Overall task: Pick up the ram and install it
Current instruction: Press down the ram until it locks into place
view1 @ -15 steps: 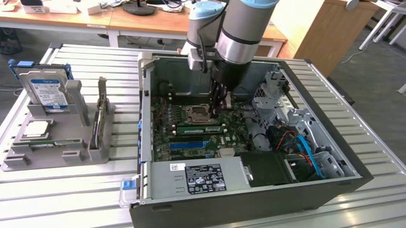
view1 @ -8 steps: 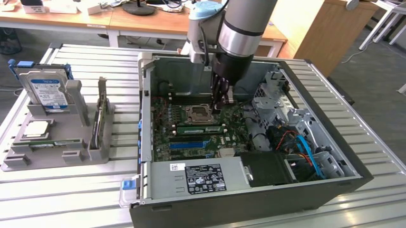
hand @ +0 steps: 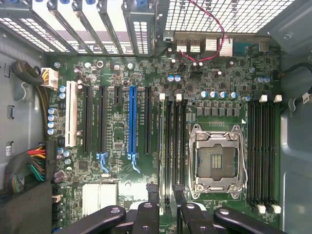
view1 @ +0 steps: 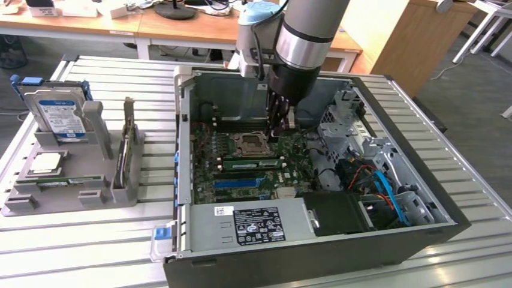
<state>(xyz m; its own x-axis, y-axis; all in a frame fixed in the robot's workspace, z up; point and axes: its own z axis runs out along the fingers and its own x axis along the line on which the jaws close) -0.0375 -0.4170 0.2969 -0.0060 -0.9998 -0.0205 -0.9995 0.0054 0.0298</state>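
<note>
Ext view: arm is reaching down into the open PC case [view1: 320, 252], which is sitting on a slatted metal table [view1: 80, 258]. Gripper [view1: 277, 135] is hanging just over the mobo, by the CPU socket [view1: 249, 144], toward the ext view's right of it. Fingers are looking dark and close-set from here, so can't tell their gap from this angle. The ram [view1: 252, 162] is lying along a slot just beside the socket, on the side nearer the camera, btwn socket and the blue expansion slots. It's looking level w/ the board and not lifted. At the ext view's left, a grey tray [view1: 16, 204] is holding a blue-labelled hard drive [view1: 60, 114] standing upright, a silver CPU chip [view1: 47, 162] lying flat, and another thin stick [view1: 126, 150] standing on edge.

Wrist view: camera is looking straight down on the mobo. Gripper [hand: 165, 204] is showing its black fingers [hand: 152, 195], which are standing partly spread. They're pinching nothing that I can see. The ram [hand: 161, 146] is showing edge-on as a thin pale line in a slot btwn the long blue slot [hand: 132, 122] and the empty socket [hand: 214, 161]. It's running into the gap btwn the fingers, w/ daylight either side. Whether it's fully clipped in, can't tell.
</note>
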